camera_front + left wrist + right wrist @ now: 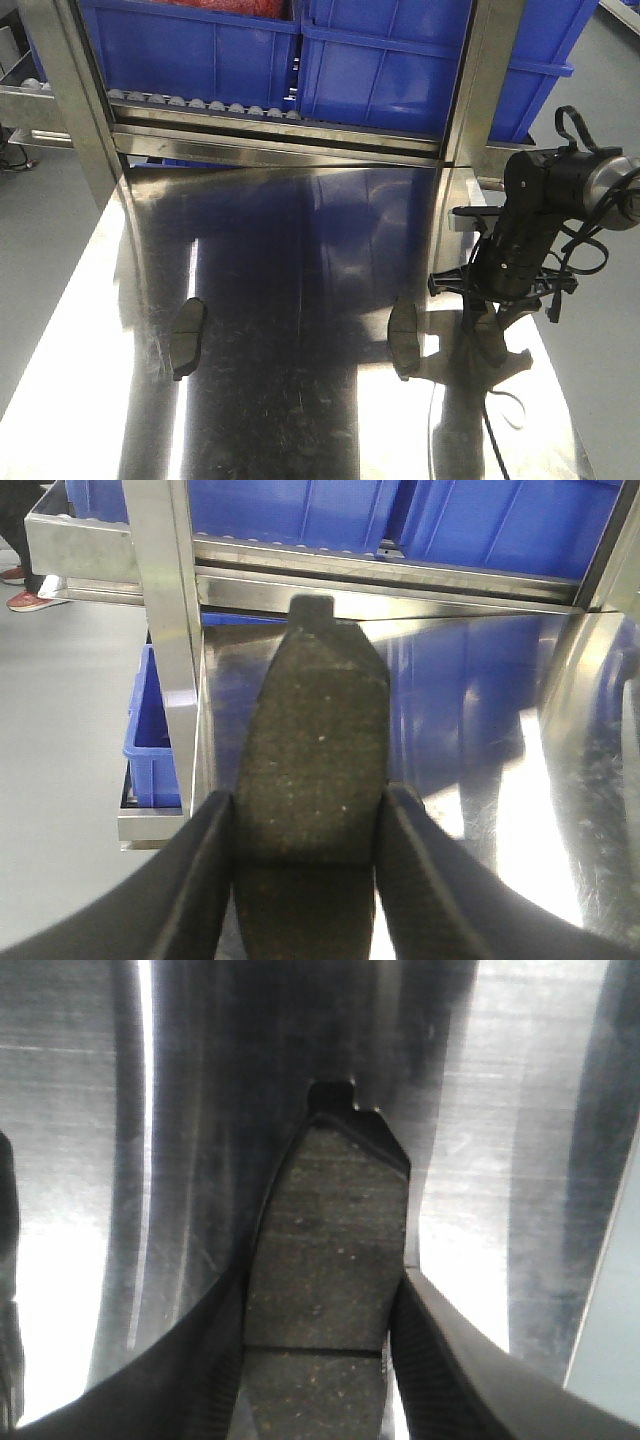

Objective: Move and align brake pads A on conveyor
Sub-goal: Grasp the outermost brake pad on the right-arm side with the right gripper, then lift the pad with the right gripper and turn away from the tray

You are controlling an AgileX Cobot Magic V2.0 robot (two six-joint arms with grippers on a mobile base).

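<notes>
Brake pads A (pixel 312 740), small dark grey flat curved pads with a gritty face, show four in all.

Nearest, in the left wrist view, the left gripper (pixel 308 810) has its two black ribbed fingers (pixel 205 880) pressed against the long edges of one pad, the jaws parted only by the pad's width. That pad runs up the middle of the frame. Its thin cross groove lies low between the fingers and its small end tab is at the top. I cannot tell whether it touches anything below.

The right wrist view is much the same. The right gripper (pixel 325 1300) clamps a second pad (pixel 330 1240) by its sides, groove near the bottom, tab pointing up the frame. Just behind it is the shiny reflective steel tabletop (pixel 300 420); contact cannot be told.

In the front view the black right arm (pixel 535 215) reaches down at the right of the frame, its claw low over the tabletop's right side. Two loose pads lie flat on the steel, well apart and about level with each other. One is at lower left (pixel 188 338), and the other, right of centre (pixel 404 338), is near the right gripper. Both lie lengthwise up the frame.

Farther back stands a brushed steel rack (pixel 70 90) with a roller rail (pixel 200 103) carrying large blue plastic bins (pixel 190 45) across the top of the frame. The left wrist view also shows a smaller blue crate (pixel 150 740) low beside a rack post, over grey floor (pixel 60 730).
</notes>
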